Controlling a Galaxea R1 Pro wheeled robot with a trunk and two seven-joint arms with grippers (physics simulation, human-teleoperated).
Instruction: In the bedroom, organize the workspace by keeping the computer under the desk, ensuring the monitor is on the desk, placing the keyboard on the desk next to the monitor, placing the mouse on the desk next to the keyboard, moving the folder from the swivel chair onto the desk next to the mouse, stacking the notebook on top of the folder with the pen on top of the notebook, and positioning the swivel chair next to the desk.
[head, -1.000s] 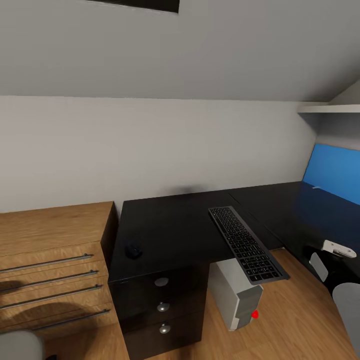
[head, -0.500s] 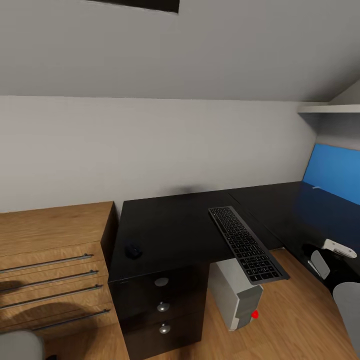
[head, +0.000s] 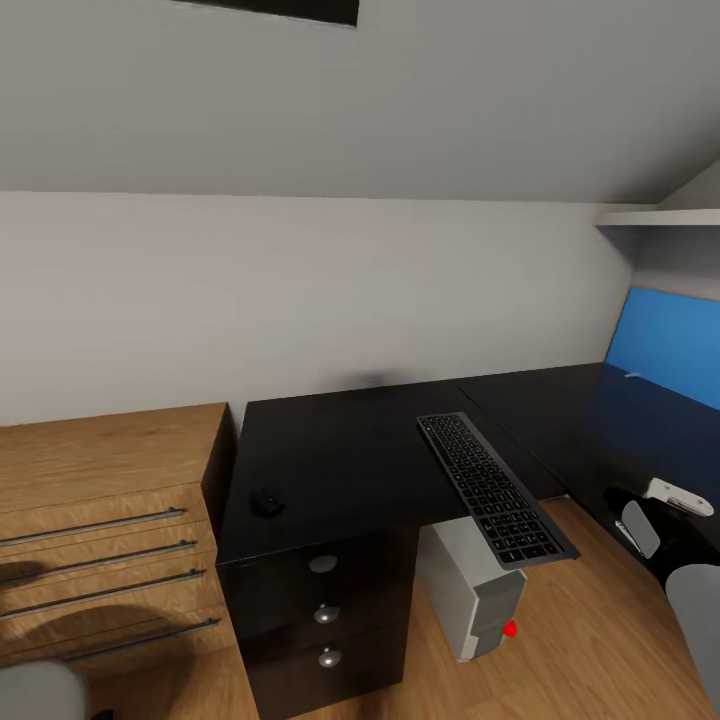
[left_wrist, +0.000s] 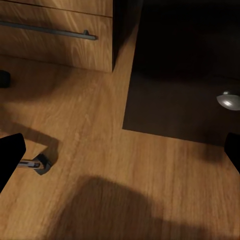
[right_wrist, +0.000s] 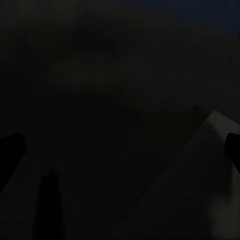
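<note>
Between the left gripper's spread fingertips lies bare wood floor, the right gripper's likewise parted over darkness, while beyond them keyboard overhangs the desk, likely needing reseating beside the mouse.

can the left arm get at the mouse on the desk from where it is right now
Probably not directly. The left gripper hangs low over the wooden floor beside the drawer fronts, while the mouse sits up on the desk top. Nothing crowds the mouse, but the arm would need raising first.
</note>
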